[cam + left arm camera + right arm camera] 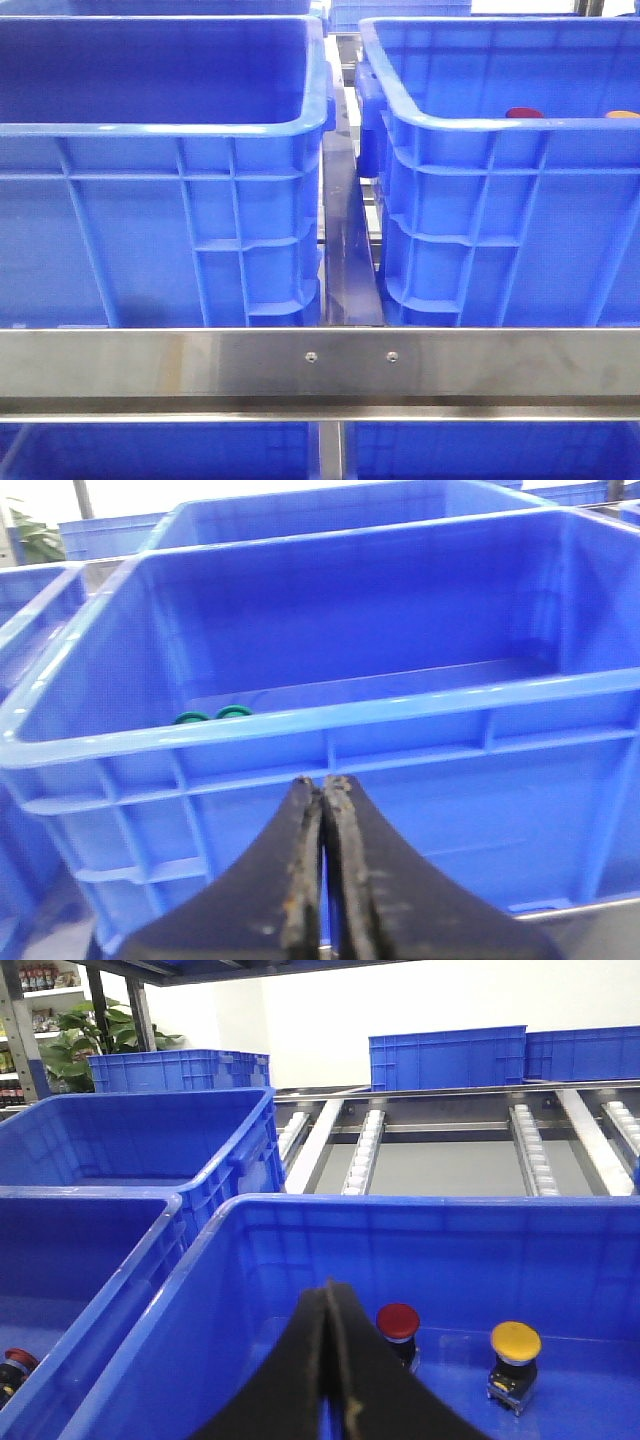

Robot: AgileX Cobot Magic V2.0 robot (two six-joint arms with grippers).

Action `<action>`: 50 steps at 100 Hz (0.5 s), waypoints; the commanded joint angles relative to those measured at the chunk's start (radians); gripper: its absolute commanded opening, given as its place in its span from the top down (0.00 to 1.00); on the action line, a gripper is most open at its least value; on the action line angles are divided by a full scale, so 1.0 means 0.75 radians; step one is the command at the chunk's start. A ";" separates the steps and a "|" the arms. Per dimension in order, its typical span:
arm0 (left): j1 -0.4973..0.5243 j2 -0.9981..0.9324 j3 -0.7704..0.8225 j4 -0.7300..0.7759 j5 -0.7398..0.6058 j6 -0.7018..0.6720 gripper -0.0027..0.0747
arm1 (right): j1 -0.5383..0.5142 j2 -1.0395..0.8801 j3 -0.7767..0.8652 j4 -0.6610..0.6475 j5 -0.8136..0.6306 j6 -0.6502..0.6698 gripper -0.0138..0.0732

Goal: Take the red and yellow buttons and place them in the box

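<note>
From the front, only the tops of the bright red round-topped plastic button (pixel 523 113) and the yellow-orange one (pixel 622 115) peek over the thick rim of the right-hand deep blue ribbed plastic crate (pixel 500 200); neither arm shows there. Both buttons stand on that crate's floor, just beyond the right gripper (pixel 328 1360), its fingers pressed together and empty. The left gripper (pixel 322 880) is likewise closed, facing the other blue crate (pixel 300 730). The crates rest on a steel roller rack (pixel 365 1150).
</note>
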 commanded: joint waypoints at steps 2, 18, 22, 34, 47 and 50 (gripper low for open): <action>0.041 -0.045 0.067 -0.016 -0.120 0.002 0.99 | -0.010 -0.005 -0.035 0.015 0.009 -0.017 0.92; 0.052 -0.045 0.067 -0.018 -0.120 0.002 0.99 | -0.010 -0.005 -0.035 0.015 0.009 -0.017 0.92; 0.052 -0.045 0.067 -0.018 -0.120 0.002 0.99 | -0.010 -0.005 -0.035 0.015 0.011 -0.017 0.92; 0.052 -0.045 0.067 -0.018 -0.120 0.002 0.99 | -0.010 -0.005 -0.035 0.015 0.012 -0.017 0.92; 0.052 -0.045 0.067 -0.018 -0.120 0.002 0.99 | -0.010 -0.005 -0.035 0.015 0.012 -0.017 0.92; 0.052 -0.045 0.067 -0.018 -0.120 0.002 0.99 | -0.010 -0.005 -0.035 0.015 0.012 -0.017 0.92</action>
